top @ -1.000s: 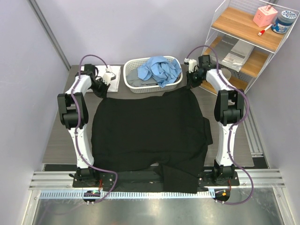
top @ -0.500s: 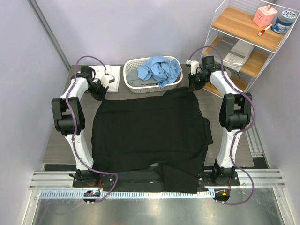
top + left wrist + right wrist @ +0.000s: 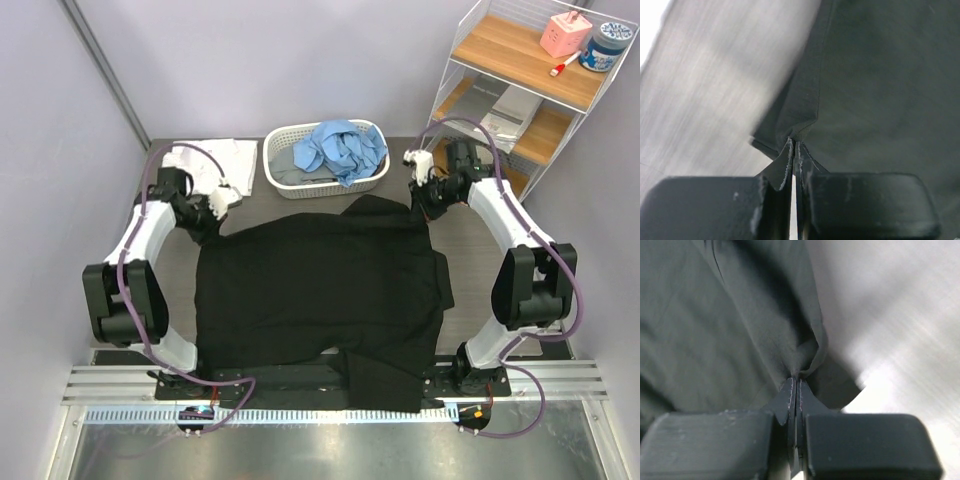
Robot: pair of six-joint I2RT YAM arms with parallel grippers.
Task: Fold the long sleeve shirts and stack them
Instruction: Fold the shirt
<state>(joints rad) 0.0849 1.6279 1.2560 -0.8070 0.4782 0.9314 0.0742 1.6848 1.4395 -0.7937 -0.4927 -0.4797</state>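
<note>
Your left tool (image 3: 793, 146) and right tool (image 3: 796, 381) are each clamped tight on a far corner of the large plain black cloth shirt (image 3: 320, 290). The shirt lies spread over the dark bench (image 3: 462, 262), its near edge hanging off the front. Each pinch takes only a thin fold, so a hard pull could slip a corner free, and unequal pulls could skew the fold. No writing is legible anywhere.

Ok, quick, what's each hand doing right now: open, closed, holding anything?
Left hand: closed, pinching the black shirt at its far left edge.
Right hand: closed, pinching the same shirt's far right edge.
</note>
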